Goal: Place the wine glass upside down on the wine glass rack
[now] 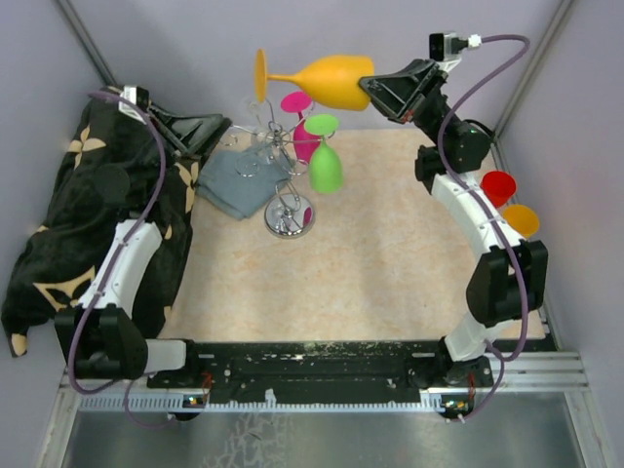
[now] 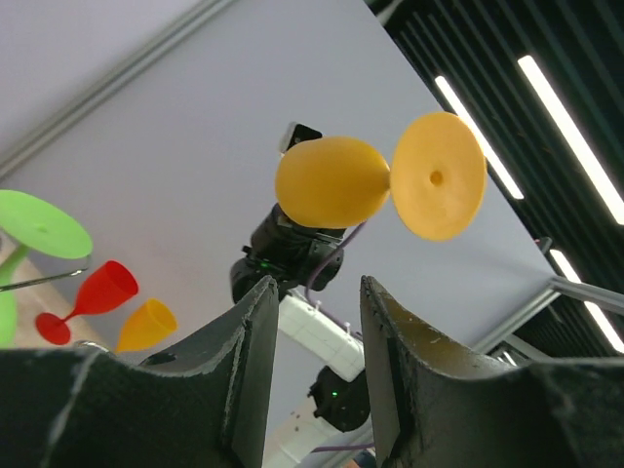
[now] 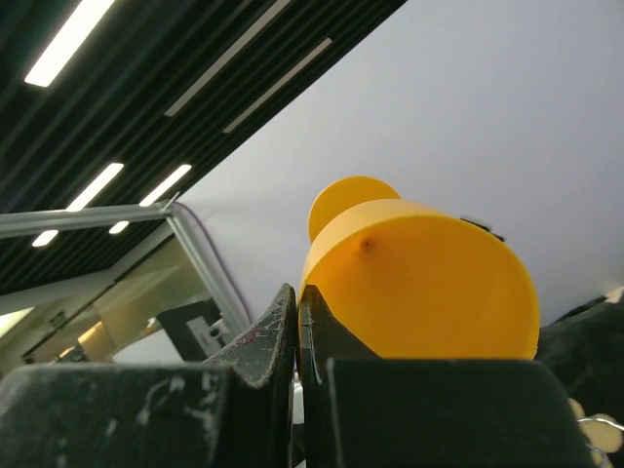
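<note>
the right claw [image 1: 374, 90] pinches the rim of the yellow wine glass [image 1: 336, 82], held sideways up in the air near the silver rack [image 1: 289, 216]. the left claw [image 1: 216, 132] is spread, holding nothing, just beside the rack. a green glass [image 1: 325, 168] hangs there.

On the top view I see a black cloth [image 1: 58, 224] with beige flower shapes, bunched along the left wall. Just beside it a folded grey-blue cloth [image 1: 232, 185] lies on the beige mat [image 1: 390, 263]. Near this cloth a green glass [image 1: 326, 168] hangs with its foot up, and a pink glass [image 1: 304, 142] hangs the same way right beside it. By the right wall a red glass [image 1: 498, 185] and an orange glass [image 1: 522, 220] stand close together, mouths up. The wrist views show long ceiling lights [image 2: 575, 117].
</note>
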`<state>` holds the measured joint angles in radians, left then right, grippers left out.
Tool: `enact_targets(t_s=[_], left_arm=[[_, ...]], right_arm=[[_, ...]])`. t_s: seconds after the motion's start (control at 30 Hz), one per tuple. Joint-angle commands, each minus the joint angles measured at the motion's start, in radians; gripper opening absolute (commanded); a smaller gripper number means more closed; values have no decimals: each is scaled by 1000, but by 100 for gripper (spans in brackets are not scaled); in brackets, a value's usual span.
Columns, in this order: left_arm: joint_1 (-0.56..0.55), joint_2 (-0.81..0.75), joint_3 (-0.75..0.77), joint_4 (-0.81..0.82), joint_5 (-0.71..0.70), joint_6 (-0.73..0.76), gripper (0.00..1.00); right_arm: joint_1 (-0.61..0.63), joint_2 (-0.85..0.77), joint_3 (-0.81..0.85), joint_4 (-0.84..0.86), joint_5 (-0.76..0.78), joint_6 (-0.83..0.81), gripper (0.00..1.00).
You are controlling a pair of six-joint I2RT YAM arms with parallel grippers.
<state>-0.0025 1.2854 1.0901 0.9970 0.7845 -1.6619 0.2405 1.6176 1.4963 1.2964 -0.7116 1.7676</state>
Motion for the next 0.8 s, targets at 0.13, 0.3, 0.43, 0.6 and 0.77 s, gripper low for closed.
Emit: enact_targets(t_s=[0.13,0.3,0.43,0.6,0.77], left_arm=[[-101,89,27,364,-99,-195,45],[-120,111,47,449,-134,-251,45],[-133,133,61,522,-172,-316,45],[-150,151,91,534,-162,-335,45],[-154,157,88,547,-178,-345,41]], right_arm=[[86,70,72,201,-4,107,0],[112,91,71,216,0,108,0],[134,109,57,223,9,110,0],[161,130,71,216,9,101,0],[181,148,79,206,8,94,0]])
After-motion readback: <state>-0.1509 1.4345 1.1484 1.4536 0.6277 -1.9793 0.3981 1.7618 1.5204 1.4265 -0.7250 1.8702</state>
